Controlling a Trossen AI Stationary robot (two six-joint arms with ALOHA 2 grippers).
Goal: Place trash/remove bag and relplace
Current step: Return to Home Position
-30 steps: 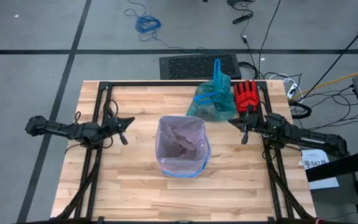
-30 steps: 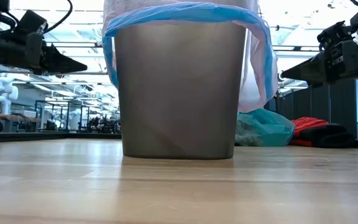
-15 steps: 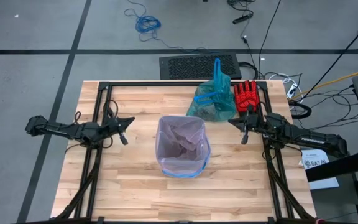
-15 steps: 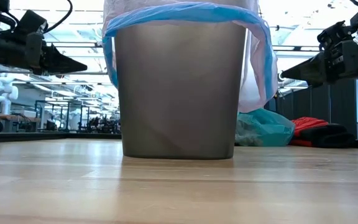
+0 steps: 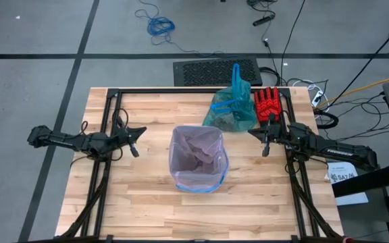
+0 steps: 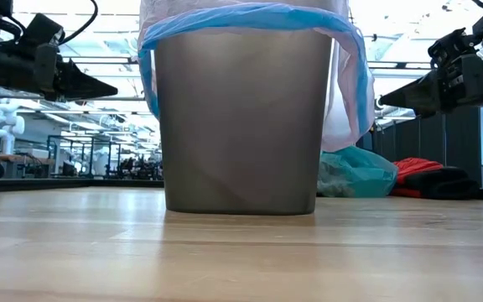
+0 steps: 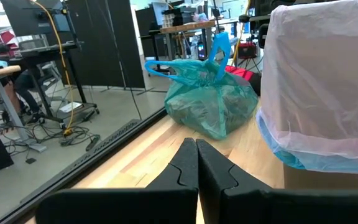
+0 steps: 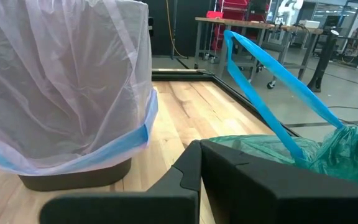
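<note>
Teal bag (image 5: pixel 234 113): rested on surface (image 5: pixel 147 202), one o'clock of relined bin (image 6: pixel 241 126). Held left end effector (image 7: pixel 196 146), right end effector (image 8: pixel 200 148) clenched, empty, at nine and three. Moved nothing lately; looked finished.

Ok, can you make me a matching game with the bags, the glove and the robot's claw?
Things:
1. teal-green bag
2. red glove
3. pink bag
4. left claw

Where or how:
A. lining the black bin
B. shut, holding nothing
C. bulging, standing on the table
D. lying beside the teal-green bag

Pairs: 1-C, 2-D, 3-A, 4-B
</note>
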